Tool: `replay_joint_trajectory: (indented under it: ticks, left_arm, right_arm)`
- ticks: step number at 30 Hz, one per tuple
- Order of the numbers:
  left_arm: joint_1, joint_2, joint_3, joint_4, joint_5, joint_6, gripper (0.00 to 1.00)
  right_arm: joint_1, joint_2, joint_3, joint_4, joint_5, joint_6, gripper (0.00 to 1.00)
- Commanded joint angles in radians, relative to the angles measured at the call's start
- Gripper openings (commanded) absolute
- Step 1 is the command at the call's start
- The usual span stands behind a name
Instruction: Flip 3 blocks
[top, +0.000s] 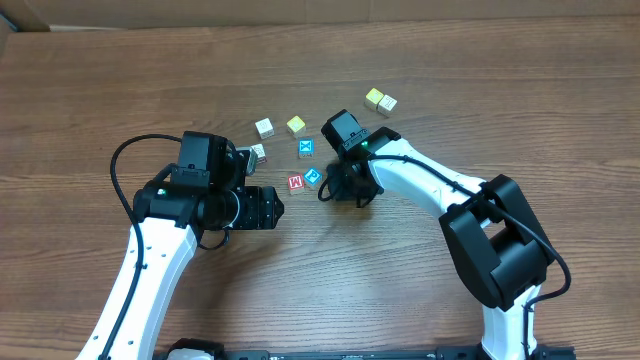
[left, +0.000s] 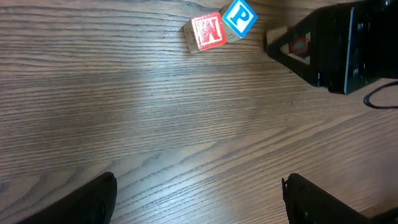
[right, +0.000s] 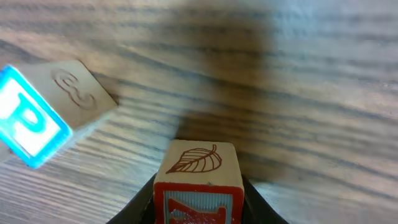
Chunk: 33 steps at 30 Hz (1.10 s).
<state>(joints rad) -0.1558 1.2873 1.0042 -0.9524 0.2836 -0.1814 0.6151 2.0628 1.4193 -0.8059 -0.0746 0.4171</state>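
Note:
A red-printed block (right: 198, 183) with a leaf drawn on its top sits between my right gripper's (right: 199, 208) fingers, which press on both its sides low over the table. Overhead, the right gripper (top: 340, 187) hides that block. Just left of it lie the blue P block (top: 312, 177) and another red-faced block (top: 296, 183), touching each other. Both also appear in the left wrist view: the red one (left: 205, 32) and the P block (left: 239, 17). My left gripper (top: 272, 208) hovers open to their left, nothing between its fingers (left: 93, 199).
A blue X cube (top: 306, 148), a yellow cube (top: 296, 124) and a white cube (top: 264, 127) lie behind the blocks. A red-and-white cube (top: 257, 153) sits beside the left arm. Two pale cubes (top: 380, 100) lie at the back right.

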Motion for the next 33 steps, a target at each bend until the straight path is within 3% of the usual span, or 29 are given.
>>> replay_joint_trajectory:
  ticks: [1, 12, 24, 33]
  left_arm:
    - [-0.003, 0.002, -0.007, 0.007, -0.003, 0.002, 0.79]
    - [-0.003, 0.002, -0.007, 0.016, -0.003, 0.002, 0.8]
    - [-0.003, 0.002, -0.007, 0.019, -0.003, 0.002, 0.8]
    - [-0.003, 0.002, -0.007, 0.021, -0.003, 0.002, 0.8]
  right_arm:
    - [-0.002, -0.063, -0.003, -0.025, 0.023, 0.003, 0.2]
    - [0.034, -0.282, -0.035, -0.243, 0.066, 0.14, 0.16]
    - [0.23, -0.421, -0.382, 0.002, 0.078, 0.444, 0.17]
    - [0.27, -0.421, -0.473, 0.022, 0.074, 0.492, 0.16]
